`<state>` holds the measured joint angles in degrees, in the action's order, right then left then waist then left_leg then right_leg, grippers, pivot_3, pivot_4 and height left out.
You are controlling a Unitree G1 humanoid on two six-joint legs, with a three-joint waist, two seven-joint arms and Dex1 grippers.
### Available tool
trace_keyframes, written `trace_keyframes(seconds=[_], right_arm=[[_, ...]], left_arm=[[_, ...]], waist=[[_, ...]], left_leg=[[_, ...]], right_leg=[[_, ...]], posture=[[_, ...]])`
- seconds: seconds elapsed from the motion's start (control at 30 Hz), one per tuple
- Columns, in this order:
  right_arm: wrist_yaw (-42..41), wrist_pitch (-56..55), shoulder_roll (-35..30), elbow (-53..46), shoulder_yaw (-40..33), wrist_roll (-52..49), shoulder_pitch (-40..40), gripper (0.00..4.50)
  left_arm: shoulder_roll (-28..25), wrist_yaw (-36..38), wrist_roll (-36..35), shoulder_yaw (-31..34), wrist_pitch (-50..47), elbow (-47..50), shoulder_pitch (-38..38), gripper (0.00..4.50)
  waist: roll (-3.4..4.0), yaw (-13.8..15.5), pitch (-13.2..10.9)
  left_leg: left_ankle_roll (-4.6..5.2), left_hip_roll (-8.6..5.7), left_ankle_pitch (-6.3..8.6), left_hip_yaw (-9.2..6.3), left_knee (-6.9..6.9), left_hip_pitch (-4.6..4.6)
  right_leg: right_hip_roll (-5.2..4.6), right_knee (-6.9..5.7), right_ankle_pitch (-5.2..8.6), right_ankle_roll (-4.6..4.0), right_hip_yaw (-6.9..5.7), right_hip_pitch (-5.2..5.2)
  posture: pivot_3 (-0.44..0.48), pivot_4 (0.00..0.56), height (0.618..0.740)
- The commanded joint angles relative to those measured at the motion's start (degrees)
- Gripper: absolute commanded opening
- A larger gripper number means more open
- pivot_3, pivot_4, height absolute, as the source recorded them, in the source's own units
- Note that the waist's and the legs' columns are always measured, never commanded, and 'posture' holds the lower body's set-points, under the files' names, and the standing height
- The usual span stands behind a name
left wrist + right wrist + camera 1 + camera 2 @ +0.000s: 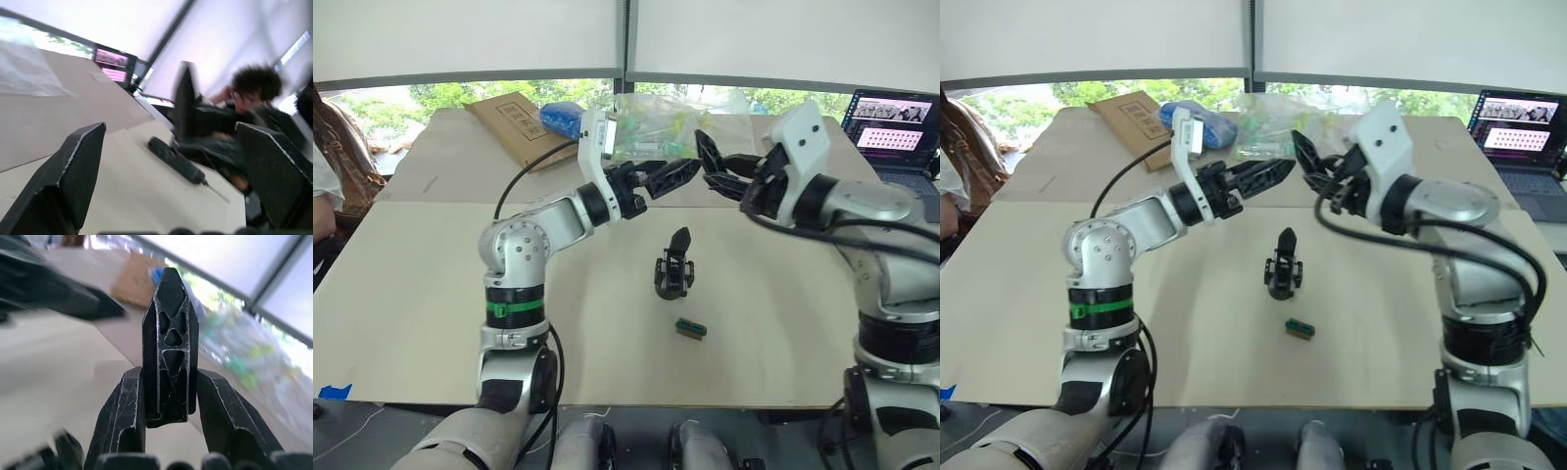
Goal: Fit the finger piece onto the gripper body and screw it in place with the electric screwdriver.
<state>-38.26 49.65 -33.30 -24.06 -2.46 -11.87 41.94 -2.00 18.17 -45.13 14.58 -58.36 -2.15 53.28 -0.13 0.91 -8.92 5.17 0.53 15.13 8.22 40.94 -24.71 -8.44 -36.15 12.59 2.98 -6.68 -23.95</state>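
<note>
— Can you see what the right gripper [168,401] has?
— Finger piece [168,347], clamped upright betw. its fingers, held up over the table [431,294]. Left gripper [671,176] hangs spread wide, nothing in it, tips near the right one.
— Screwdriver [176,160]?
— Lying by the table's edge near a blurred person; tip hard to make out.
— Gripper body [674,266]?
— Mid-table, open room all round, small green block [690,328] just beside.
</note>
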Motion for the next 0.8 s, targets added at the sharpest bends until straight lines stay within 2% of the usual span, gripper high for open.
trace_keyframes(seconds=[0.03, 0.07, 0.1, 0.13, 0.3, 0.37, 0.53, 0.6, 0.67, 0.73, 0.77, 0.8], right_arm=[[4.13, -2.63, 1.1, -3.29, 0.63, 1.41, -0.94, 1.11], [4.61, -3.05, 1.22, -3.46, 0.94, 1.41, -1.3, 1.11], [4.9, -3.53, 1.15, -3.62, 1.19, 1.46, -1.69, 1.11], [5.18, -3.91, 1.05, -3.71, 1.37, 1.42, -1.96, 1.11], [6.09, -5.5, 1.17, -4.75, 2.0, 1.39, -3.29, 1.11], [6.55, -5.8, 1.47, -5.11, 2.09, 1.36, -3.23, 1.11], [6.66, -6.66, 0.93, -6.78, 2.35, 1.17, -3.06, 1.11], [5.98, -5.29, 0.65, -7.6, 1.05, -0.51, -2.81, 2.15], [2.71, -2.05, -1.41, -8.44, -2.17, -4.89, -2.33, 2.87], [-2.74, 4.12, -3.72, -8.37, -7.31, -14.36, -1.13, 3.57], [-5.26, 7.86, -3.82, -6.73, -11.22, -21.54, 0.48, 3.89], [-6.74, 11.41, -3.86, -4.59, -14.61, -27.56, 2.13, 3.89]], left_arm=[[2.52, -3.51, -2.24, 2.97, 2.75, -2.31, 3.41, 4.5], [2.83, -3.38, -2.64, 3.16, 2.94, -2.55, 3.61, 3.99], [3.01, -3.23, -2.99, 3.34, 3.0, -2.59, 3.7, 3.75], [3.09, -3.18, -3.28, 3.43, 3.07, -2.63, 3.75, 3.31], [2.88, -3.43, -5.61, 3.41, 2.0, -2.46, 3.19, 0.85], [2.78, -3.8, -6.1, 3.13, 2.04, -2.62, 3.08, 0.0], [1.18, -1.91, -6.64, 1.86, 1.53, -3.72, 3.78, 0.0], [-0.42, 0.28, -6.33, 0.71, 1.43, -4.26, 4.25, 0.0], [-4.26, 6.23, -5.11, -2.23, 1.92, -4.83, 5.26, 0.0], [-9.15, 14.8, -4.0, -5.68, 2.51, -5.7, 6.53, 0.0], [-12.15, 20.77, -3.52, -7.86, 2.84, -5.89, 6.85, 0.0], [-14.71, 26.22, -3.27, -9.73, 3.27, -6.06, 6.99, 0.0]], waist=[[0.0, -0.1, 0.0], [0.0, -0.15, 0.0], [0.0, -0.22, 0.0], [0.0, -0.3, 0.0], [0.0, -0.57, 0.0], [0.0, -0.64, 0.0], [0.0, -0.68, 0.0], [0.0, -0.72, 0.0], [0.0, -0.7, 0.0], [0.0, -0.68, 0.0], [0.0, -0.79, -0.01], [0.0, -0.95, 0.0]], left_leg=[[0.01, -0.02, 0.0, -0.01, 0.0, 0.0], [0.01, -0.05, -0.01, 0.0, -0.02, 0.0], [0.01, -0.05, -0.01, -0.01, -0.03, 0.0], [0.01, -0.05, -0.01, 0.0, -0.07, 0.0], [-0.01, -0.02, -0.02, 0.01, -0.12, 0.01], [-0.01, -0.02, -0.02, 0.01, -0.11, 0.01], [-0.02, -0.03, -0.03, 0.01, -0.11, 0.02], [-0.02, -0.03, -0.03, 0.02, -0.11, 0.02], [-0.02, -0.03, -0.03, 0.01, -0.13, 0.02], [-0.02, -0.07, -0.03, 0.01, -0.13, 0.01], [-0.02, -0.08, -0.03, 0.02, -0.13, 0.0], [-0.01, -0.07, -0.03, 0.03, -0.12, -0.01]], right_leg=[[0.0, 0.01, -0.01, 0.02, -0.01, 0.01], [-0.01, 0.0, -0.02, 0.03, 0.0, 0.01], [-0.01, 0.01, -0.02, 0.03, -0.02, 0.0], [0.0, 0.0, -0.02, 0.03, -0.02, -0.02], [0.03, 0.0, -0.02, 0.01, -0.03, -0.03], [0.03, 0.01, -0.02, 0.02, -0.02, -0.03], [0.03, 0.02, -0.02, 0.01, -0.02, -0.03], [0.03, 0.02, -0.02, 0.01, -0.02, -0.04], [0.04, 0.01, -0.01, 0.01, -0.02, -0.05], [0.04, 0.01, -0.01, 0.01, -0.05, -0.02], [0.04, 0.02, -0.02, 0.01, -0.05, -0.03], [0.04, 0.01, -0.03, 0.0, -0.06, -0.03]], posture=[[0.0, 0.15, 0.732], [0.0, 0.15, 0.732], [0.0, 0.15, 0.732], [0.0, 0.15, 0.732], [0.0, 0.15, 0.732], [0.0, 0.15, 0.732], [0.0, 0.15, 0.732], [0.0, 0.15, 0.732], [0.0, 0.15, 0.732], [0.0, 0.15, 0.732], [0.0, 0.15, 0.732], [0.0, 0.15, 0.732]])
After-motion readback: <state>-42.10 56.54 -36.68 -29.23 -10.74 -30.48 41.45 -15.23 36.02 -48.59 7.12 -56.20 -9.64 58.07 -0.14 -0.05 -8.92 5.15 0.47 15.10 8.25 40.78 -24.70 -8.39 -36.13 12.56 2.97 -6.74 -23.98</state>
